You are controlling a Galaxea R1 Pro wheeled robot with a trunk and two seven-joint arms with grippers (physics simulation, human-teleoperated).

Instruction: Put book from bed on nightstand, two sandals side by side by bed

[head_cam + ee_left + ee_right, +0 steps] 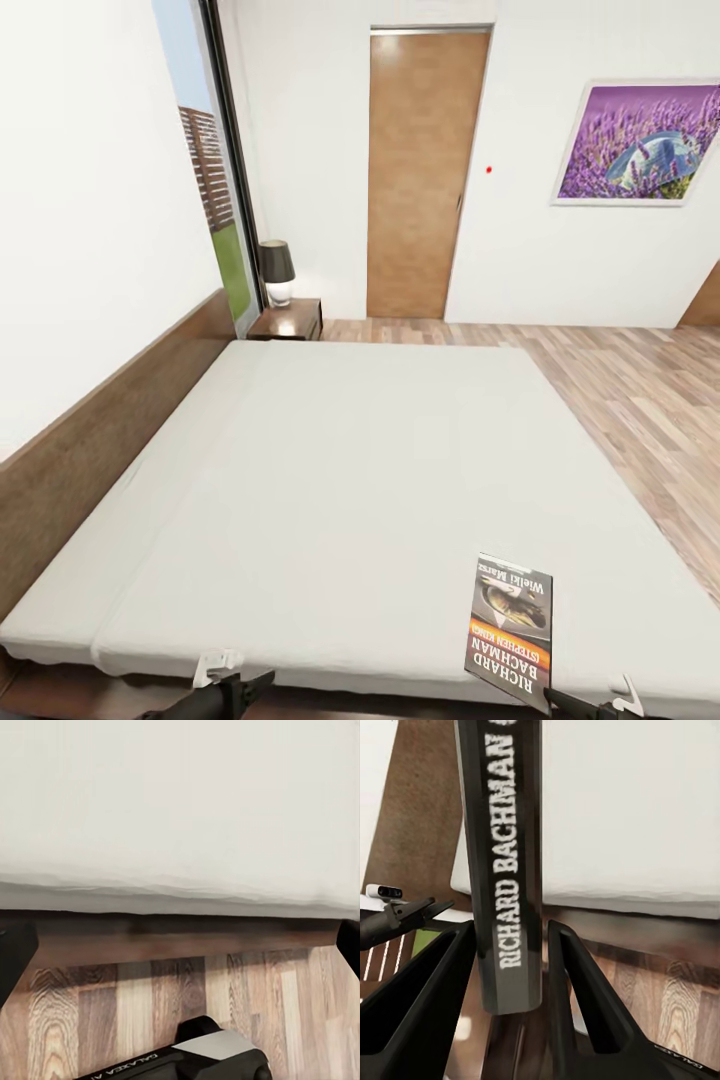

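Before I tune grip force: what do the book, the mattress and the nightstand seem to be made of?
The book looks like a thin paperback: glossy printed card cover, narrow lettered spine between the right gripper fingers. The mattress seems soft pale-grey fabric, matte, with rounded, slightly wrinkled edges. The nightstand appears dark-brown wood with a polished top, judging by its sheen under the lamp.

Bed (330, 480): mattress matt pale-grey cloth, smooth; headboard and frame dark-brown wood, grain visible. Floor (640, 390): wood planks, slight sheen. Book (512, 625): glossy paper cover. Nightstand (290, 320): dark wood, glossy top. Right gripper (510, 967): black matt plastic fingers.
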